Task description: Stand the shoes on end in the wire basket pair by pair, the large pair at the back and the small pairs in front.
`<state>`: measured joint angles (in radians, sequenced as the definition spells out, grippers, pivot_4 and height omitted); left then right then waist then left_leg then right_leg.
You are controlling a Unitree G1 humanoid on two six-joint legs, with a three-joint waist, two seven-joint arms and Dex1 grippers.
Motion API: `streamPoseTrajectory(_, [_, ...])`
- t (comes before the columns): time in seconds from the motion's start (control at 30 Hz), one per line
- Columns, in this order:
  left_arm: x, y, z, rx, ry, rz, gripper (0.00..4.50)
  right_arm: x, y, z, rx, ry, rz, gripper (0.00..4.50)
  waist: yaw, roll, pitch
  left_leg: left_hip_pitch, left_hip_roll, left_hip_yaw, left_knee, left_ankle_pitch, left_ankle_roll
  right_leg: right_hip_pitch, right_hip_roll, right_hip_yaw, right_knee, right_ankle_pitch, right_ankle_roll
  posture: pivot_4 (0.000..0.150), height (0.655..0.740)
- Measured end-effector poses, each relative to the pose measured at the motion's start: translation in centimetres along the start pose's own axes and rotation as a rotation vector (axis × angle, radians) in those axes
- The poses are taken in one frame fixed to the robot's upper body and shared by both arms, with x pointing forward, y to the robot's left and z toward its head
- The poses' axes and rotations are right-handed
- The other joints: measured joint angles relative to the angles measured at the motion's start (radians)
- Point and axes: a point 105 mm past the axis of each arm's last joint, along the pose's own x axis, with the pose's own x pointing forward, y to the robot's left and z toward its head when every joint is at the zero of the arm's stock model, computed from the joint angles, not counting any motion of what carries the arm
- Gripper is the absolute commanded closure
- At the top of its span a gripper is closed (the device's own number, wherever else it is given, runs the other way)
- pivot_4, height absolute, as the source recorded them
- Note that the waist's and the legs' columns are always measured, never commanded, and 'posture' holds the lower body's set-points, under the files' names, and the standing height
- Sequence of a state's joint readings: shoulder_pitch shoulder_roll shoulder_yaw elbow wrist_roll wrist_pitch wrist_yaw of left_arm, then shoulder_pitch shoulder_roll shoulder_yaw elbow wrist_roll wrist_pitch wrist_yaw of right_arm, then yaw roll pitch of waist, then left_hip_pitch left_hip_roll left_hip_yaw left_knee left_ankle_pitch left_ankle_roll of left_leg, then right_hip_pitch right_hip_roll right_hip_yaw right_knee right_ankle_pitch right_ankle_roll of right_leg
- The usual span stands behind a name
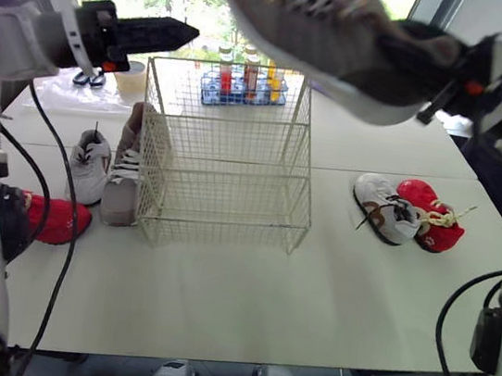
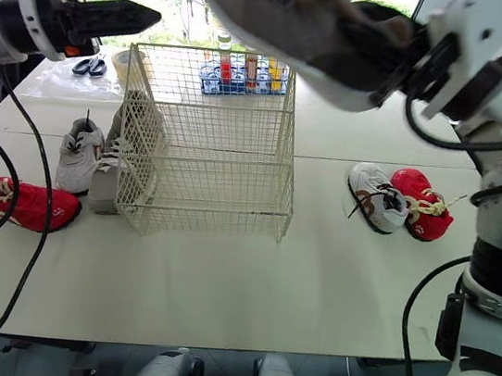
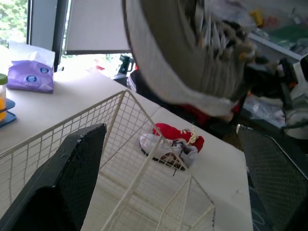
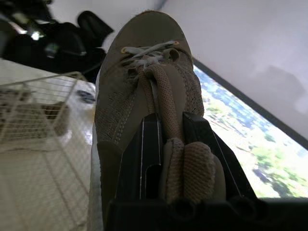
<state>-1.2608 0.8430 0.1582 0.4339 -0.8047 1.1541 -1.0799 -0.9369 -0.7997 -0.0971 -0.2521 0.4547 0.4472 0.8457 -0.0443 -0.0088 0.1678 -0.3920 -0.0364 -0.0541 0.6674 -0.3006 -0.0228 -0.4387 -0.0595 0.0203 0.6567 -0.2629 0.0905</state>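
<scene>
Shoe [image 1: 329, 31], grey, gripped in right jaws aloft near wire basket [image 1: 227, 161], left jaws parted, packet [image 3: 30, 77] label illegible

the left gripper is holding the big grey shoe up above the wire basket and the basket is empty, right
Wrong arm. The right gripper is shut on the big grey shoe, as the right wrist view shows. The left gripper is open and holds nothing. The rest stands: the shoe is up above the wire basket, and the basket is empty.
</scene>
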Motion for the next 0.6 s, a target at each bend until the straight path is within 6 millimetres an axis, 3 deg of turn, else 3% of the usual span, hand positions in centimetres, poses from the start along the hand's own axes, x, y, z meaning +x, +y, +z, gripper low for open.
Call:
streamPoseTrajectory(0.13, [-0.4, -0.7, -0.4, -0.002, 0.003, -0.003, 0.0, 0.5, 1.1, 0.1, -0.007, -0.01, 0.065, 4.3, 0.007, -0.001, 0.0, -0.001, -0.001, 0.0, 0.001, 0.001, -0.002, -0.001, -0.002, 0.0, 0.001, 0.0, 0.0, 0.15, 0.74])
streamPoseTrajectory(0.6, [-0.4, 0.8, -1.5, -0.044, 0.0, 0.034, 0.0, 1.1, 3.1, 0.9, -0.044, -0.038, 0.17, 4.3, 0.005, -0.001, 0.0, -0.001, -0.002, 0.0, 0.001, 0.002, -0.003, -0.002, -0.002, 0.0, 0.004, 0.0, 0.0, 0.15, 0.74])
